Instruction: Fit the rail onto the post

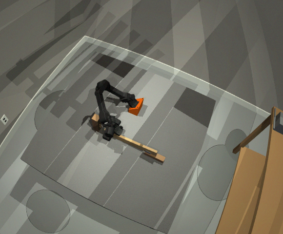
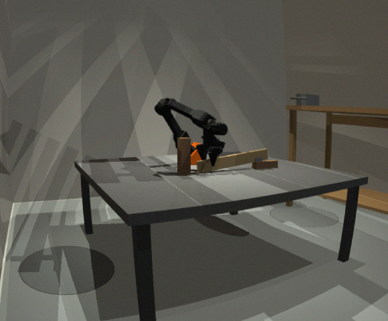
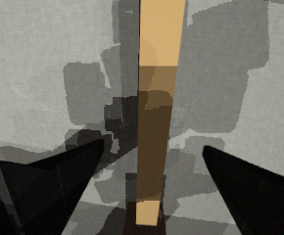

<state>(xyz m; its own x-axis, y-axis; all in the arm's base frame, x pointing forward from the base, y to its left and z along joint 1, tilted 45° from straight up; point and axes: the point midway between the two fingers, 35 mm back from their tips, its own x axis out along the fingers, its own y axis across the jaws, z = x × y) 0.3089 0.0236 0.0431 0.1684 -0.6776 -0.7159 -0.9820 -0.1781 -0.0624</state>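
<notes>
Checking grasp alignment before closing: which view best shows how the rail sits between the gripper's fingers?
The wrist view: the rail runs centred between both open fingers, untouched. The exterior view shows the gripper low over the rail's near end beside the post. The top view hides the fingers under the arm.

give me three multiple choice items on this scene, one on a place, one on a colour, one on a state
1. Where is the long wooden rail relative to the black gripper?
A. Between its fingers
B. Left of both fingers
C. Behind the post

2. What colour is the arm's base block?
A. Blue
B. Orange
C. Green

3. How does the gripper stand?
A. Shut on the rail
B. Shut on nothing
C. Open, holding nothing

Answers:
1. A: the wrist view shows a finger each side of the rail.
2. B: orange in the top view.
3. C: gaps show between fingers and rail.
</notes>
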